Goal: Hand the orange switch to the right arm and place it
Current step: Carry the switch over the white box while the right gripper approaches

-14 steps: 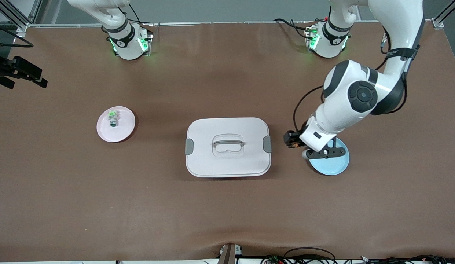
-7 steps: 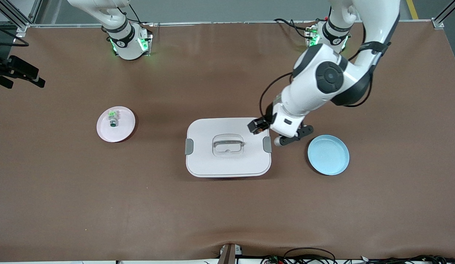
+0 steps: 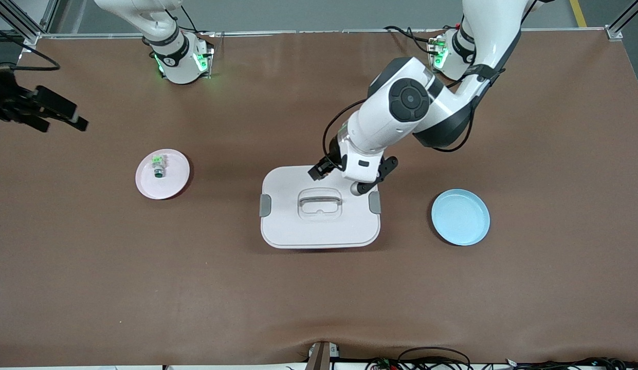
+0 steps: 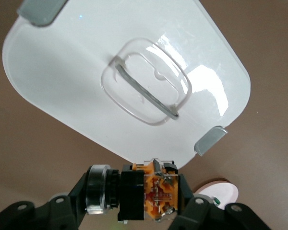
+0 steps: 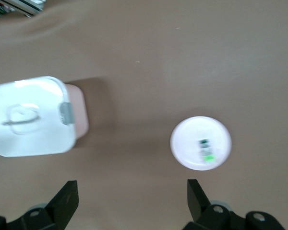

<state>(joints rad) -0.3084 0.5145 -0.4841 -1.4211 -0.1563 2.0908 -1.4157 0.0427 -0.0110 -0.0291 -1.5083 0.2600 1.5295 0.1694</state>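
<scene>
Three things rest on the brown worktop [image 3: 319, 298] in the front view, taking the white lidded box [image 3: 320, 206] at its middle as the landmark. A pink plate [image 3: 162, 173] lies toward the right arm's end from the box, carrying a pale green-and-white switch [image 3: 158, 166]. A blue plate [image 3: 460, 217] lies toward the left arm's end, well apart from the box and bare. The left tool [image 3: 333, 174] hangs over the box's edge farther from the front camera, the arm reaching down across the worktop above it. The right tool [image 3: 46, 110] sits up in the air at the worktop's margin, well apart from the box. Wide open worktop lies nearer the front camera than the box.

One look through the left wrist view shows the left tool [image 4: 134, 194] clamped on the orange switch [image 4: 137, 194], held over bare worktop just beside the box lid [image 4: 86, 81]. The switch is a black block with an orange section showing metal contacts, and a round knob end with a clear rim. The lid's recessed handle [image 4: 146, 91] and a grey latch [image 4: 210, 140] show, with the pink plate's rim [image 4: 221, 188] nearby.

Both fingers of the right tool [image 5: 134, 201] stand wide apart in the right wrist view, holding nothing, over bare worktop between the box [image 5: 31, 117] and the pink plate [image 5: 200, 143].
</scene>
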